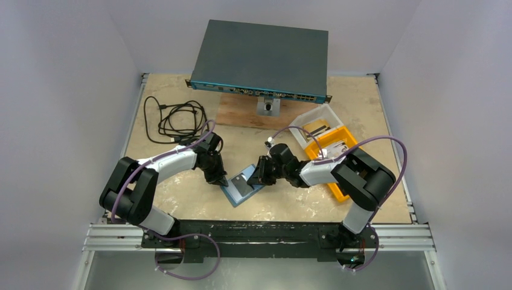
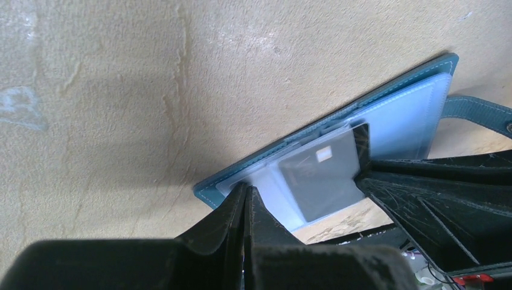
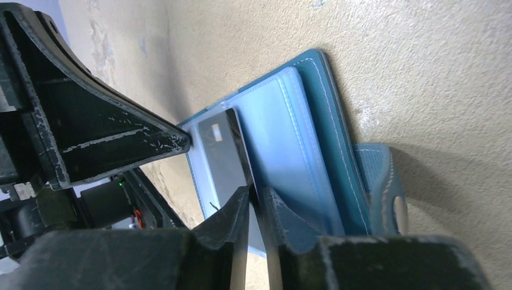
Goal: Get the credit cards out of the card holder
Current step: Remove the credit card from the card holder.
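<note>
Card holder [image 1: 244, 188] open, grey credit card [image 3: 223, 157] half out of its pocket, pinched by right gripper [image 3: 256, 202]. Left gripper [image 2: 246, 199] closed, tips at holder's edge; orange bin [image 1: 338, 148] well apart to holder's right.

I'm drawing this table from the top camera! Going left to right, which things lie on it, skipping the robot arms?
black cable → card holder → orange bin

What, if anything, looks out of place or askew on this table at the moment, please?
The network switch at the back sits tilted, propped on a small stand above a wooden board rather than lying flat. A credit card sticks partway out of the open card holder. Nothing looks spilled or broken.
</note>
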